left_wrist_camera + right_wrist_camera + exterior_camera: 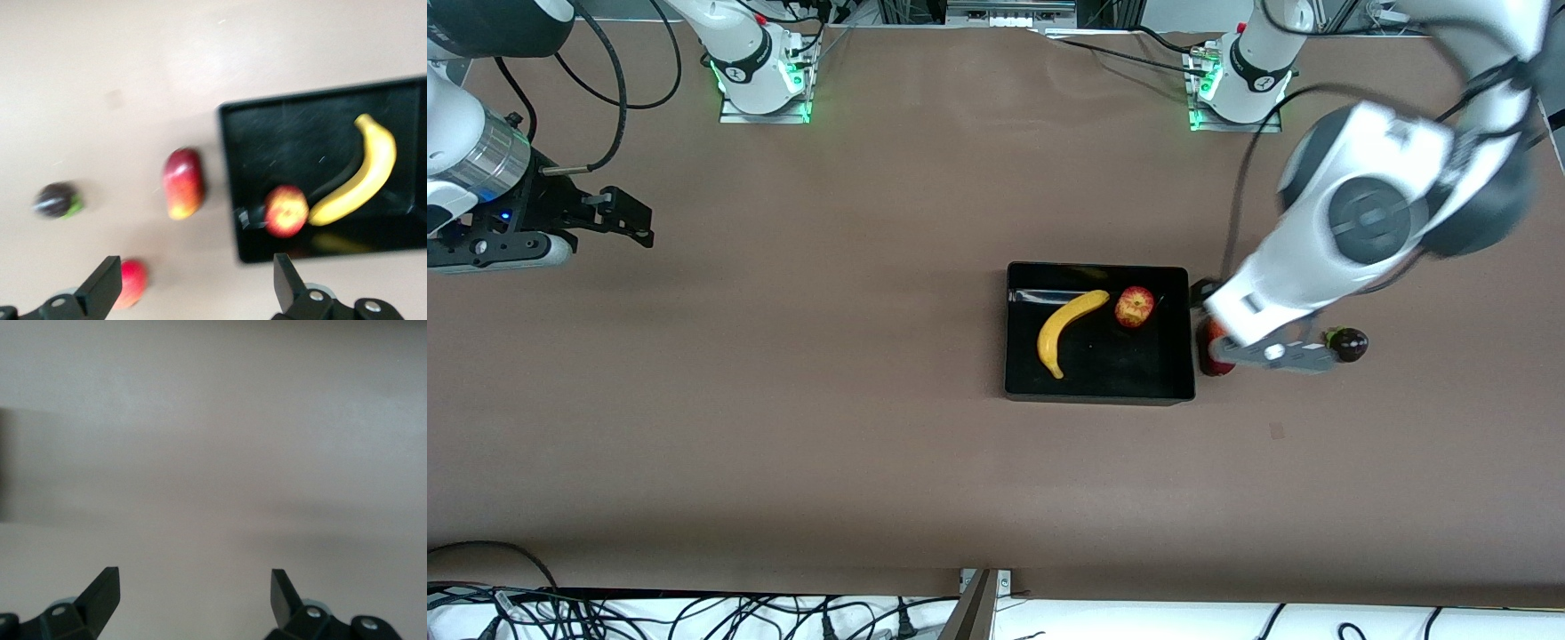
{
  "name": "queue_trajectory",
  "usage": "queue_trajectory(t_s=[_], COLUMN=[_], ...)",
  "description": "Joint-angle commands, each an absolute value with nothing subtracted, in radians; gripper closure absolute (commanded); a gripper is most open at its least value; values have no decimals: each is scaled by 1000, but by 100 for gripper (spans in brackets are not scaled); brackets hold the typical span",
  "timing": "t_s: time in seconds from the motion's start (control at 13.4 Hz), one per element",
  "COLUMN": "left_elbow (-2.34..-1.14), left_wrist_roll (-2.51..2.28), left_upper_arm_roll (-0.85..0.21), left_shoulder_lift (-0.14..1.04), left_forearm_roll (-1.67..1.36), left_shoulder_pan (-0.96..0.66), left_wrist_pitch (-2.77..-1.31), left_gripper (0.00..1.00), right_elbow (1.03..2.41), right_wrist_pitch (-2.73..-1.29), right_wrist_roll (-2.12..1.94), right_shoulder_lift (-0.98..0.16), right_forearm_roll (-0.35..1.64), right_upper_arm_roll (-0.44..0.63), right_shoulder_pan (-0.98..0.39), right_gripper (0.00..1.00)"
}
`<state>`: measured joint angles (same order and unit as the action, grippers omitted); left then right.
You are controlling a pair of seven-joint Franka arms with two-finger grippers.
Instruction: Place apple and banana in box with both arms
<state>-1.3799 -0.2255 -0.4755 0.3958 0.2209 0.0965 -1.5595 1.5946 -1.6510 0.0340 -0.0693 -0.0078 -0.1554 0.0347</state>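
The black box (1009,329) sits mid-table. The yellow banana (1069,329) and the red and yellow mottled apple (1135,307) lie inside it, close together, the apple near the wall toward the left arm's end. The left wrist view also shows the box (227,167), the banana (365,177) and the apple (287,211). My left gripper (195,288) is open and empty over bare table beside the box. In the front view its hand (1240,322) covers the fingers. My right gripper (627,216) is open and empty, waiting over bare table at the right arm's end (193,593).
An oblong red and orange fruit (182,183), a round red fruit (131,283) and a dark purple fruit (58,200) lie on the table beside the box toward the left arm's end. The front view shows the purple one (1347,344) and a red fruit (1214,357) partly under the left hand.
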Motion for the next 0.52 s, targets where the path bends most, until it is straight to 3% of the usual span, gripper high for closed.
queue_trajectory(t_s=[0.0,0.15,0.3,0.45], left_elbow=[-1353,-1420,-1541,-1647], left_wrist_roll=[-76,-43,-43,-47], left_upper_arm_roll=[-471,-303,-70,-25], left_shoulder_lift=[326,202,92,2], left_forearm_roll=[187,106,52,51], left_shoulder_pan=[175,102,-18,-70], left_wrist_pitch=[-1439,-1439,-1573,-1678], left_gripper=[0,0,0,0], right_elbow=[1577,1577,1577,1577], right_wrist_pitch=[-1646,-1646,-1647,-1647], right_wrist_roll=[23,23,23,23], right_shoulder_lift=[-77,-78,-77,-77], right_forearm_roll=[-11,-11,-11,-11], right_upper_arm_roll=[-156,-156,-156,-156], right_shoulder_pan=[38,38,38,38], right_gripper=[0,0,0,0])
